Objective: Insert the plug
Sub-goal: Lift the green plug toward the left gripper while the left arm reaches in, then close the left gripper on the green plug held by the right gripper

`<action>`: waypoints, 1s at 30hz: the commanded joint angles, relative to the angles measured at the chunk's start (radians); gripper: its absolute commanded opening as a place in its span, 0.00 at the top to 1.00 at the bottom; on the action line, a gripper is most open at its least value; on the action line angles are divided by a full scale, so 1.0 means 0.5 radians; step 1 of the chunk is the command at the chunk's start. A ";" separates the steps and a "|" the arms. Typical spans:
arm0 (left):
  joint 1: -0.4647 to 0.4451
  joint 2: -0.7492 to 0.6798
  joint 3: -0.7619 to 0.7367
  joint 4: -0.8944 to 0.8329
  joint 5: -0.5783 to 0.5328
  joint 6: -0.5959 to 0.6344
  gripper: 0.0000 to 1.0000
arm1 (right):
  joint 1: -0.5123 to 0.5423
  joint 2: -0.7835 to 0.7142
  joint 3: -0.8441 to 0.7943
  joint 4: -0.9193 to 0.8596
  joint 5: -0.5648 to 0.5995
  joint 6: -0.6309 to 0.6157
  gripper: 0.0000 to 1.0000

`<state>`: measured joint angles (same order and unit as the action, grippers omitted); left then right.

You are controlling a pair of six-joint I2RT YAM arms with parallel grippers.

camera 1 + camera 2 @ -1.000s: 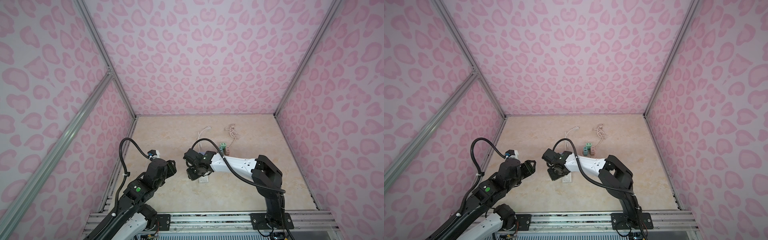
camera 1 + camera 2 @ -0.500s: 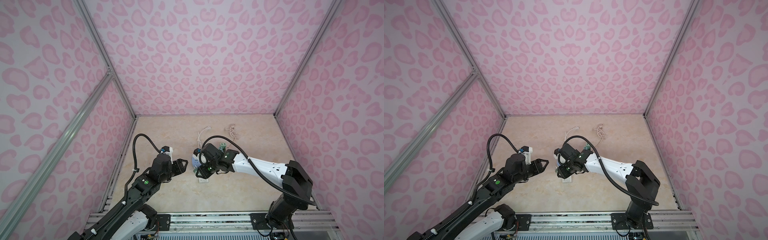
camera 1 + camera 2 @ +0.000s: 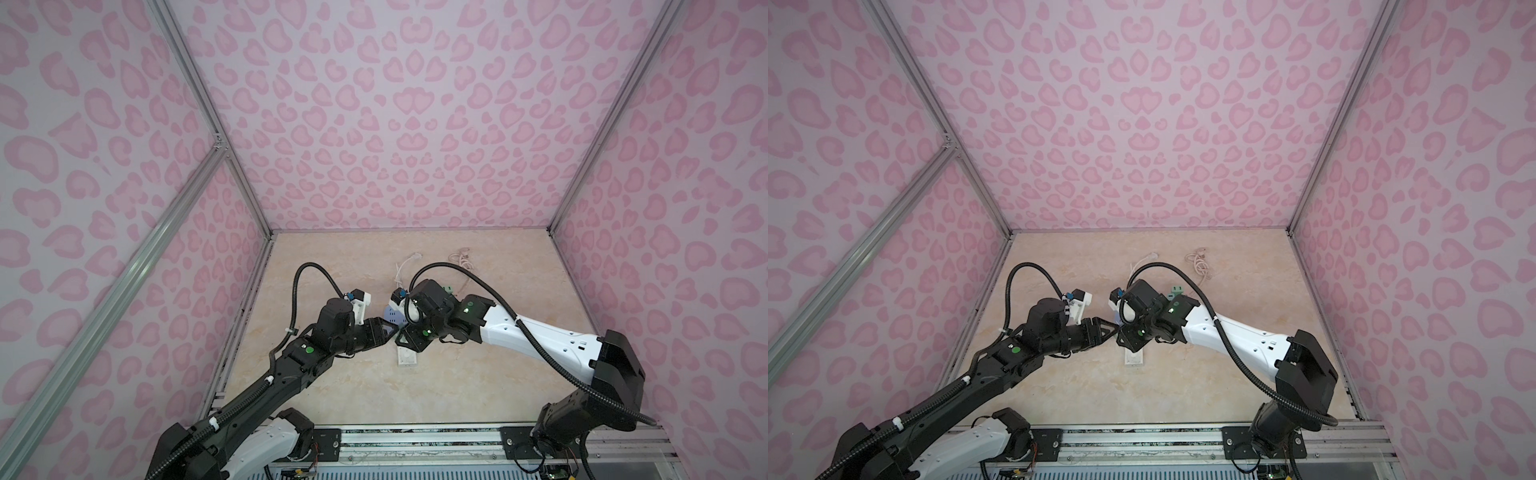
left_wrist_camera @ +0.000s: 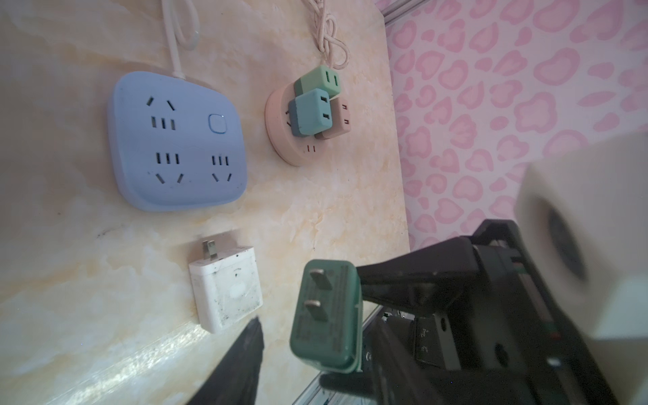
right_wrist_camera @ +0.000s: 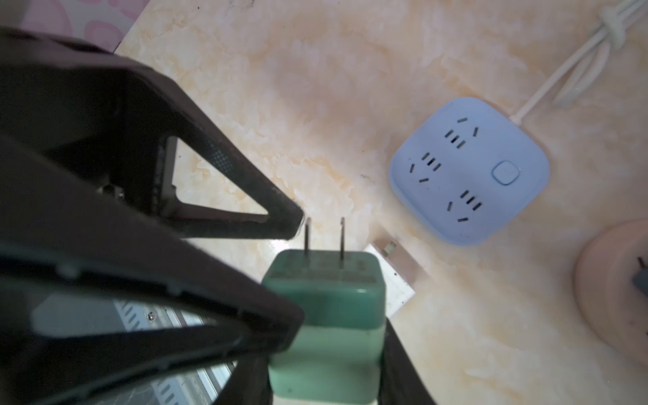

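While the right gripper jaws clamp the dark-green two-pin plastic plug above the marbled surface, the left gripper jaws stand open beside it. Best square the pins with the pale-blue square socket block slots before lowering.

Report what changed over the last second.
The left gripper reached in toward the middle, its open jaws now at the green plug. The right arm's elbow swung out rightward; the right gripper rose, shut on the plug. The white adapter did not move.
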<state>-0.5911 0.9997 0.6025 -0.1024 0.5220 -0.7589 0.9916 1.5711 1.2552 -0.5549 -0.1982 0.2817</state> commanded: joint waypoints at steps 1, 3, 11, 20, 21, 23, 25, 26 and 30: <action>-0.007 0.013 0.001 0.111 0.067 -0.007 0.48 | 0.002 -0.002 0.019 -0.017 -0.012 -0.037 1.00; -0.010 0.028 0.000 0.126 0.076 -0.008 0.49 | 0.002 -0.001 0.026 -0.007 -0.015 -0.039 1.00; -0.017 0.069 -0.023 0.213 0.098 -0.045 0.55 | 0.000 -0.006 0.040 0.021 -0.028 -0.045 1.00; -0.024 0.128 -0.039 0.330 0.116 -0.099 0.68 | 0.012 0.023 0.051 0.115 -0.088 -0.045 1.00; -0.024 0.132 -0.039 0.334 0.117 -0.101 0.69 | 0.014 0.022 0.050 0.122 -0.083 -0.045 1.00; -0.024 0.132 -0.045 0.343 0.111 -0.113 0.72 | 0.010 0.027 0.055 0.134 -0.079 -0.047 1.00; -0.024 0.131 -0.048 0.358 0.113 -0.125 0.75 | 0.010 0.029 0.053 0.160 -0.079 -0.040 1.00; -0.024 0.133 -0.052 0.364 0.108 -0.132 0.78 | 0.007 0.028 0.051 0.172 -0.079 -0.036 1.00; -0.024 0.137 -0.056 0.358 0.077 -0.146 0.97 | 0.001 0.041 0.051 0.227 -0.099 -0.005 1.00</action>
<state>-0.6010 1.0637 0.5781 0.0448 0.5575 -0.8181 0.9901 1.5810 1.2762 -0.5503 -0.2214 0.2699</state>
